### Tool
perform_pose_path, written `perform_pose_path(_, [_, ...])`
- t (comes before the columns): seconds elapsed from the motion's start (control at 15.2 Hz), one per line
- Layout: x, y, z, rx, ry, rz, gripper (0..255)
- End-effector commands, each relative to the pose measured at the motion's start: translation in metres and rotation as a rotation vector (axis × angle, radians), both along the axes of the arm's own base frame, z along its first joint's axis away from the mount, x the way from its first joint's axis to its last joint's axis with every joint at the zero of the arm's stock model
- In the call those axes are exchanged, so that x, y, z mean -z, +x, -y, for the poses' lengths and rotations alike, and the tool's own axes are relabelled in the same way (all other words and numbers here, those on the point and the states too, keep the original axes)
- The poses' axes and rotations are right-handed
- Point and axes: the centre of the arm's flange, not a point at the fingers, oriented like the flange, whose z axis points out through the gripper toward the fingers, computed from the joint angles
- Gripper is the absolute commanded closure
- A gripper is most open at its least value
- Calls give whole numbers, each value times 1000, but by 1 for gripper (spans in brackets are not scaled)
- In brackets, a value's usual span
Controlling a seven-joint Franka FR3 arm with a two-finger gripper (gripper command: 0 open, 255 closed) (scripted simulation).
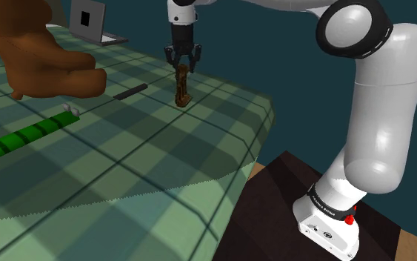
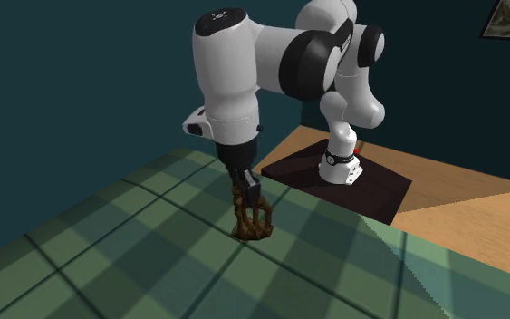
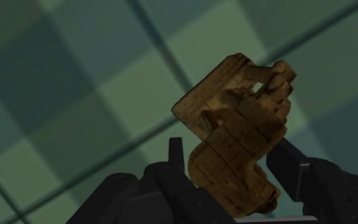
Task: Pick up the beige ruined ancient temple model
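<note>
The brown, blocky ruined temple model (image 1: pixel 182 87) stands upright on the green checked table (image 1: pixel 125 163), near its edge on the shoulder view's right. My black gripper (image 1: pixel 183 62) hangs straight down over it, open, with the model's top between the fingers. In the second exterior view the gripper (image 2: pixel 250 192) reaches onto the upper part of the model (image 2: pixel 253 222), whose base rests on the cloth. In the wrist view the model (image 3: pixel 238 137) lies between the two fingertips (image 3: pixel 175 151), close to both; I see no firm clasp.
A large brown lumpy figure (image 1: pixel 44 59) sits at the shoulder view's upper left. Nearby are a green segmented strip (image 1: pixel 21 137), a small white piece (image 1: pixel 71 108), a dark flat bar (image 1: pixel 130 91) and a grey laptop-like object (image 1: pixel 92 22). The table edge (image 1: pixel 255 141) drops off beside the dark stand (image 1: pixel 303 185).
</note>
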Motion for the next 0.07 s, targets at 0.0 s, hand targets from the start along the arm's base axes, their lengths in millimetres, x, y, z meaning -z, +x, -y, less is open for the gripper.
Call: perform_pose_path(0.0, [-3,0,0,0,0,0,255])
